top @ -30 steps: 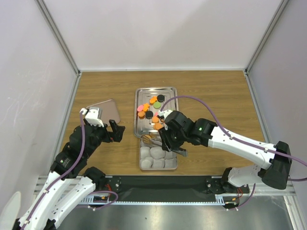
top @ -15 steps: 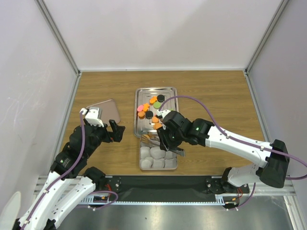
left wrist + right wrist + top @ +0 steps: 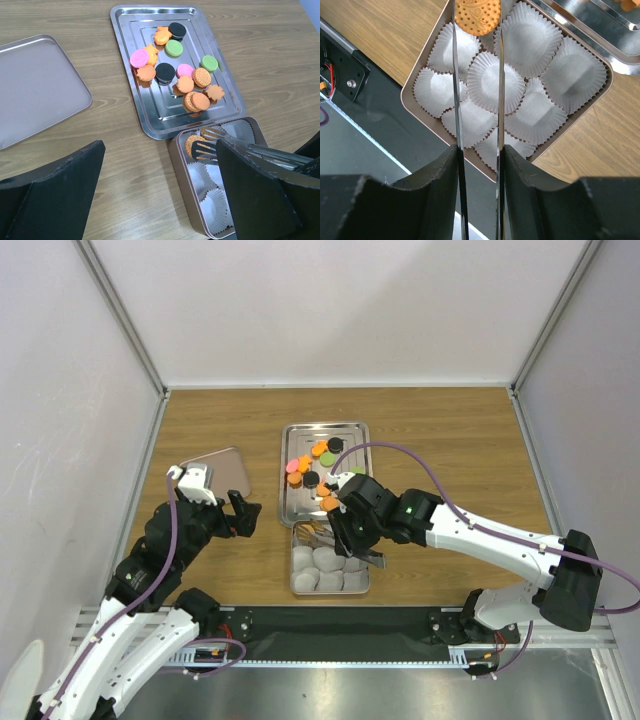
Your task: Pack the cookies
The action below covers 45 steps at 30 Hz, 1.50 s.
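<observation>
- The golden box point(image 3: 179, 172) stands nearest to the arm bases, just beside the near edge of the steel tray point(image 3: 150, 120). White paper cups point(image 3: 492, 82) fill it, packed side by side.
- The right gripper point(image 3: 477, 150) is above this box. Its jaws pinch the two long arms of the metal tongs point(image 3: 456, 100) and press them toward each other.
- The tips of the tongs hold one round orange cookie point(image 3: 477, 15) with small dots on its face, over the far-left corner of the box. I cannot tell if it touches the cup under it.
- The left gripper point(image 3: 244, 512) hangs over the wooden surface point(image 3: 450, 440), to the left of the box and apart from it. Its jaws are spread wide and hold nothing.
- The steel tray lies farther away, in the middle of the surface. The other cookies point(image 3: 164, 73) lie on it in a loose group of orange, black, green and pink. Some orange ones have a leaf shape, and two round orange ones overlap at the near-right side of the group.
- A flat golden pan point(image 3: 35, 85) lies to the left of the steel tray, apart from it.
</observation>
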Available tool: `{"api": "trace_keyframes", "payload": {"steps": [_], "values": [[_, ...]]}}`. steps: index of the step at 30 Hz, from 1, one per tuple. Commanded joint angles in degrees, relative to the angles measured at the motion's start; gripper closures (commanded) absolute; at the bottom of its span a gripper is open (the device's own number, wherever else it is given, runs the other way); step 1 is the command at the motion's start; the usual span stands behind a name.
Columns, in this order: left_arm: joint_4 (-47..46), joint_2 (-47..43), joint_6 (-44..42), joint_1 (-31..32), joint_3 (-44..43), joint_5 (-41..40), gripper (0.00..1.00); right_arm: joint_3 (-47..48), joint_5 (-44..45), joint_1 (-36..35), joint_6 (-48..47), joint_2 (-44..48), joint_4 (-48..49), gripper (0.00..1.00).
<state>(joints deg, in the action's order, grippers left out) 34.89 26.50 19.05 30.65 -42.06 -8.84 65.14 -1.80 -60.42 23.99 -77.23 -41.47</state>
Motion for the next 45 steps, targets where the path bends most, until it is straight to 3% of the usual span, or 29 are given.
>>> {"api": "trace_keyframes", "payload": {"steps": [1, 16, 32, 37, 45], "values": [[-1.4, -0.3, 0.2, 0.5, 0.1, -0.6, 0.0, 0.2, 0.4, -0.4, 0.6, 0.3, 2.5, 0.62], [-1.4, -0.6, 0.3, 0.8, 0.0, -0.7, 0.0, -0.1, 0.2, -0.4, 0.7, 0.2, 3.2, 0.46], [-1.4, -0.7, 0.3, 1.0, 0.0, -0.7, 0.0, 5.7, 4.1, 0.5, 0.0, 3.6, -1.9, 0.48], [-1.3, -0.8, 0.3, 1.1, 0.0, -0.6, 0.0, 6.8, 3.7, 7.3, -1.7, 5.7, -3.1, 0.5], [-1.4, -0.6, 0.3, 1.1, 0.0, -0.7, 0.0, 7.1, 2.4, 20.2, -6.8, 0.3, -0.6, 0.5]]}}
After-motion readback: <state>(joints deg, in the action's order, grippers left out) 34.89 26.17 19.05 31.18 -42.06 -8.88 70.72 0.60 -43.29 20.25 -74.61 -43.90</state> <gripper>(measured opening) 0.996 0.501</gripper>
